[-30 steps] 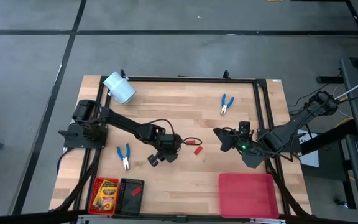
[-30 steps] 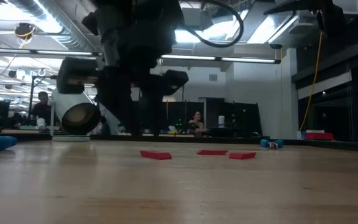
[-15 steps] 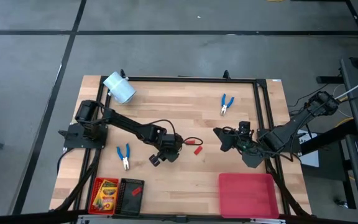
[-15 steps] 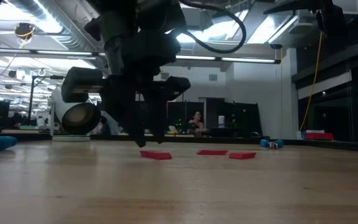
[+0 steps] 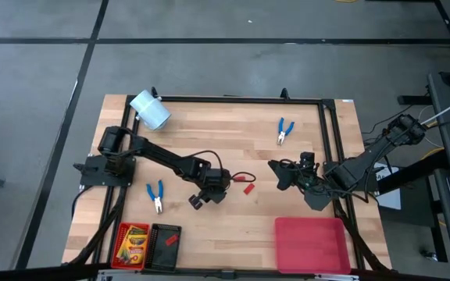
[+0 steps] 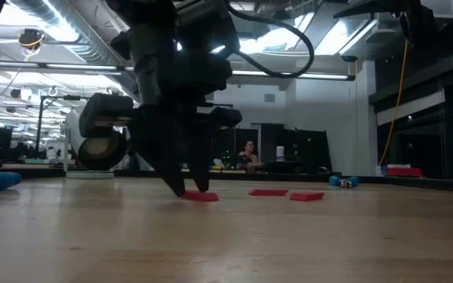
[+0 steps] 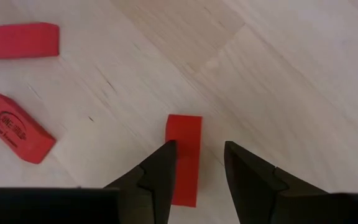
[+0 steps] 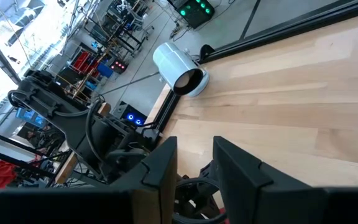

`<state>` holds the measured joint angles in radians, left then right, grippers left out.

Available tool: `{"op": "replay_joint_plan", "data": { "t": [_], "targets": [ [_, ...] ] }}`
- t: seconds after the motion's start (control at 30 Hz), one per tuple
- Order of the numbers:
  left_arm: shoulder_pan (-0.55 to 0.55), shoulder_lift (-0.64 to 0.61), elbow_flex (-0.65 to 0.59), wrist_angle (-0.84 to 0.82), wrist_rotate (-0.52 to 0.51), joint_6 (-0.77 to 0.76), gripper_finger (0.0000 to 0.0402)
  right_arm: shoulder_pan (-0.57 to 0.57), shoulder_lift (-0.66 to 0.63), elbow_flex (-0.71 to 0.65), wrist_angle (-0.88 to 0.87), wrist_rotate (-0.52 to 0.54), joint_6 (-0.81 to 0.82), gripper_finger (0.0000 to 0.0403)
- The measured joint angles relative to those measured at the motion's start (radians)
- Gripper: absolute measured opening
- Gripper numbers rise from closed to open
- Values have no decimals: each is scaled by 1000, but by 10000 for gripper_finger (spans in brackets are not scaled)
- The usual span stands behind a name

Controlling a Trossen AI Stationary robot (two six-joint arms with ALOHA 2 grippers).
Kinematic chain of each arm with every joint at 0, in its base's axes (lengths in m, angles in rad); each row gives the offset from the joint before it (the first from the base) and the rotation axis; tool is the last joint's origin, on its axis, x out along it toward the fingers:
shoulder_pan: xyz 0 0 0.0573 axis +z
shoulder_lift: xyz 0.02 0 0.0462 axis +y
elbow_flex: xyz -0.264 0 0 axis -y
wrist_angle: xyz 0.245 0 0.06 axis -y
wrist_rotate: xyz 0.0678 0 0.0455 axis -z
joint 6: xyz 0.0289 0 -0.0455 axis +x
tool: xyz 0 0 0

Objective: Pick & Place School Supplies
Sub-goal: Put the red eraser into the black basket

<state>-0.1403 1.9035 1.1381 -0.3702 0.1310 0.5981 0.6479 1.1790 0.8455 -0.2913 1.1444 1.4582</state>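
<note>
A small red rectangular piece (image 7: 184,155) lies flat on the wooden table. My left gripper (image 7: 199,149) points steeply down over it and is open. Its fingertips are low at the table, one on each long side of the piece (image 6: 201,196), and I see no grip. Two more red pieces (image 7: 20,40) (image 7: 16,127) lie flat close by. My right gripper (image 5: 276,168) hangs raised near the table's right side, open, with nothing between its fingers. Blue-handled pliers (image 5: 155,195) (image 5: 284,129) lie on the table. A crayon box (image 5: 131,243) sits in the small red tray.
A pale cylinder (image 5: 150,110) lies on its side at the far left corner. A black tray (image 5: 164,246) stands beside the small red tray at the near left. A large red tray (image 5: 309,243) sits at the near right. Bare wood surrounds the red pieces.
My left gripper has come down toward the table, and its open fingertips now stand around the nearest red piece. The piece has not moved. My right arm has kept still.
</note>
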Motion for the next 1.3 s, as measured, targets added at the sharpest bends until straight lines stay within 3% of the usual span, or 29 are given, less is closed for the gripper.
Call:
{"op": "replay_joint_plan", "data": {
  "t": [0.63,0.73,0.97,1.3],
  "targets": [
    [74,27,0,19,35,-15,127,1,0,0,0,0,0,107],
    [80,27,0,15,39,-25,107,1,0,0,0,0,0,107],
    [84,23,0,5,74,-39,15,1,0,0,0,-1,0,107],
    [85,23,14,-14,82,-64,0,2,0,0,0,-8,1,107]
  ]
}}
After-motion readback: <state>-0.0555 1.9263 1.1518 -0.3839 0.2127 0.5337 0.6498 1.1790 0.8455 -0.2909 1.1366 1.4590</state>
